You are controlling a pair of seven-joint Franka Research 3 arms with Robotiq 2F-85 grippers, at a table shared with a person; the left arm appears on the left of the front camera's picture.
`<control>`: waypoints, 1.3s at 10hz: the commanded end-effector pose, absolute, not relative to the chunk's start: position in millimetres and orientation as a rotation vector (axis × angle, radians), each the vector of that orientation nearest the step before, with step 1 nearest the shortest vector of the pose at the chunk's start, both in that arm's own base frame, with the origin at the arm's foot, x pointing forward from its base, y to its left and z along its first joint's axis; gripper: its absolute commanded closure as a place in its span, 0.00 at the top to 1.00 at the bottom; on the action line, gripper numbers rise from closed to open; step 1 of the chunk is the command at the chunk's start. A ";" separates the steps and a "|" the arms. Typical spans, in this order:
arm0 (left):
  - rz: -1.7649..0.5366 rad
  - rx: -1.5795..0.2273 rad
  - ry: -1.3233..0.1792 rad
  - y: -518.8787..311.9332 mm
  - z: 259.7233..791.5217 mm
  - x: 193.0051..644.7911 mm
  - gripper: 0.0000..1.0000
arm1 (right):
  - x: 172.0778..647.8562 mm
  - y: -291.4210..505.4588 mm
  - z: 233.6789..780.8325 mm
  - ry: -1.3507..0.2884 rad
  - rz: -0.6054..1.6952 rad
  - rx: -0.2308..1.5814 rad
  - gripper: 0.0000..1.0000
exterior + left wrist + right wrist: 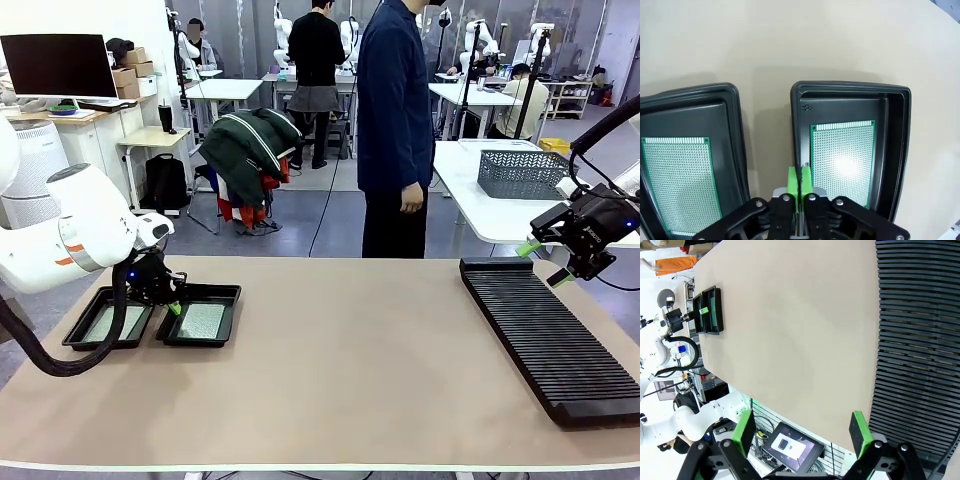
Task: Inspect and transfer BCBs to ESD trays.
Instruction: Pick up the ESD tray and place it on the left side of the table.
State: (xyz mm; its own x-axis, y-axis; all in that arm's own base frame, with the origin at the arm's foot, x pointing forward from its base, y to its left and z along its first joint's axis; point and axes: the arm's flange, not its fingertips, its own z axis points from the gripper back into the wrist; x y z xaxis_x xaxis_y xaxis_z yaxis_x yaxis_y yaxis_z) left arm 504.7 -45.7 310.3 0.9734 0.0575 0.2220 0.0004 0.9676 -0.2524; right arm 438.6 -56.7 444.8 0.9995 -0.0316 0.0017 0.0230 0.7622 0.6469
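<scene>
Two black ESD trays sit side by side at the table's left, the left tray (76, 335) (735, 130) and the right tray (232, 296) (897, 130). Each holds one pale green BCB lying flat: one board (112, 322) (677, 180) in the left tray, the other (202, 320) (842, 160) in the right. My left gripper (172, 303) (800, 181) is closed on the left rim of the right tray, pinching it between its pads. My right gripper (543, 263) (802, 432) hangs open and empty over the far end of the rack.
A long black ribbed rack (550, 335) (915, 340) lies along the table's right side. A person (395, 130) stands at the far edge, hands down. A grey wire-mesh basket (522, 172) sits on a white table behind. The tan table (350, 370) stretches bare between trays and rack.
</scene>
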 end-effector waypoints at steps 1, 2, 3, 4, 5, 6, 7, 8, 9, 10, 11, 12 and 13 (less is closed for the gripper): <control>0.030 -0.266 -0.234 -44.5 309.8 505.6 0.03 | 436.4 -54.7 443.5 -0.028 -0.054 0.698 1.00; 0.030 -0.266 -0.234 -44.5 309.8 505.6 0.03 | 436.4 -54.7 443.5 -0.028 -0.054 0.698 1.00; 0.030 -0.266 -0.234 -44.5 309.8 505.6 0.03 | 436.4 -54.7 443.5 -0.028 -0.054 0.698 1.00; 0.030 -0.266 -0.234 -44.5 309.8 505.6 0.03 | 436.4 -54.7 443.5 -0.028 -0.054 0.698 1.00; 0.030 -0.266 -0.234 -44.5 309.8 505.6 0.03 | 436.4 -54.7 443.5 -0.028 -0.054 0.698 1.00; 0.030 -0.254 -0.230 -45.7 310.4 504.8 0.03 | 436.4 -54.7 443.5 -0.028 -0.054 0.698 1.00; 0.042 -0.214 -0.236 -47.2 312.5 503.9 0.15 | 436.4 -54.7 443.5 -0.028 -0.054 0.698 1.00; 0.055 -0.179 -0.240 -49.6 316.5 502.1 0.22 | 436.4 -54.7 443.5 -0.028 -0.054 0.698 1.00; 0.056 -0.158 -0.241 -51.3 321.1 500.6 0.34 | 436.4 -54.7 443.5 -0.028 -0.054 0.698 1.00; 0.053 -0.140 -0.238 -51.3 324.3 499.4 0.41 | 436.4 -54.7 443.5 -0.028 -0.054 0.698 1.00; 0.038 -0.144 -0.240 -53.9 331.6 497.1 0.53 | 436.4 -54.7 443.5 -0.028 -0.054 0.698 1.00; 0.027 -0.124 -0.254 -58.0 341.3 494.1 0.60 | 436.4 -54.7 443.5 -0.028 -0.054 0.698 1.00; -0.002 -0.124 -0.264 -63.5 356.4 490.9 0.72 | 436.4 -54.7 443.5 -0.028 -0.054 0.698 1.00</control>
